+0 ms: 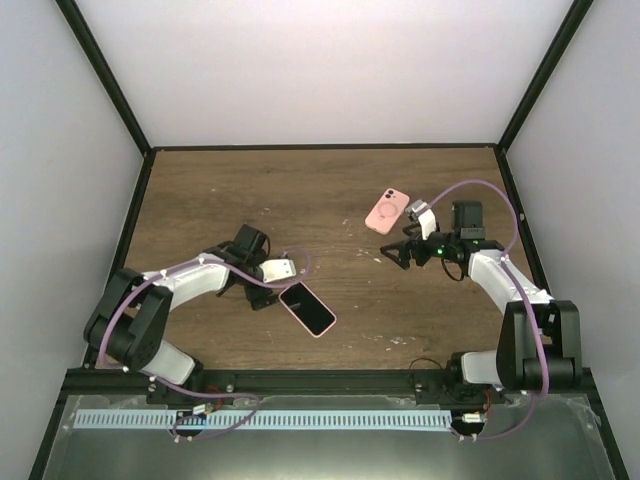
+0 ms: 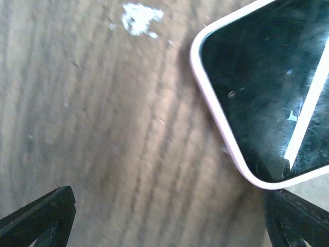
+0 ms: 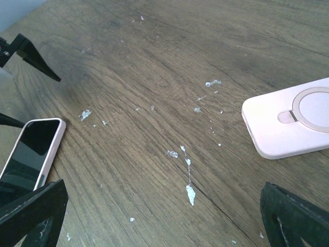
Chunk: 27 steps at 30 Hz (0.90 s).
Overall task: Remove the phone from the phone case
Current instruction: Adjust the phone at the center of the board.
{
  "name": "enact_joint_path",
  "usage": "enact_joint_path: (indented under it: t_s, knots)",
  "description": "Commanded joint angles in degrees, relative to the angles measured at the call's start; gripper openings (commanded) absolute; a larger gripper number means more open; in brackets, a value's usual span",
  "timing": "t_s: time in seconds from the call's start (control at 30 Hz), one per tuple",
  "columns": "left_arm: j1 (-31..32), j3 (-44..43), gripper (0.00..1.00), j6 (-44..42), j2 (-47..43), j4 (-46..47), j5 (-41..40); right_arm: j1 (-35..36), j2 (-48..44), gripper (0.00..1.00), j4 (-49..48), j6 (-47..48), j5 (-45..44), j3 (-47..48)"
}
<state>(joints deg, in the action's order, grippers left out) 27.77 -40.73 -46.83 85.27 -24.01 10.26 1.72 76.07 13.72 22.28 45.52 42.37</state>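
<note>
Slim black-screened phone with a pale pink rim (image 1: 307, 309) lies screen-up by the brown wooden table's (image 1: 300, 190) near edge, the pink ring-backed phone case (image 1: 387, 211) well apart toward the right edge – looks separated already – so left gripper (image 2: 167, 198) and right gripper (image 3: 163, 188) both gape wide, empty.

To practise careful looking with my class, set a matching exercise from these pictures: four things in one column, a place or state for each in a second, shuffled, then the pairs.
Things
1 phone
2 pink case
3 left claw
4 table

Descriptions
A brown wood with white flecks
B open, holding nothing
C screen up, beside the left claw
D ring side up, on the right

Pairs: 1-C, 2-D, 3-B, 4-A
</note>
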Motion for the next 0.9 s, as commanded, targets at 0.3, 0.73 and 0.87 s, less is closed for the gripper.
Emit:
enact_joint_path:
  t_s: [0.3, 0.73, 0.87]
  knots:
    - [3.87, -12.92, 1.00, 4.82, 14.45, 6.50, -2.07, 0.50, 0.14, 1.00, -0.89, -1.56, 1.35, 2.51]
    - [9.36, -27.64, 1.00, 8.53, 24.11, 2.58, -0.93, 0.47, -0.16, 1.00, -1.74, -3.66, -1.85, 3.02]
    - [6.39, -24.70, 1.00, 6.41, 18.68, -0.42, -0.21, 0.41, -0.72, 1.00, -2.03, -3.74, -2.43, 2.90]
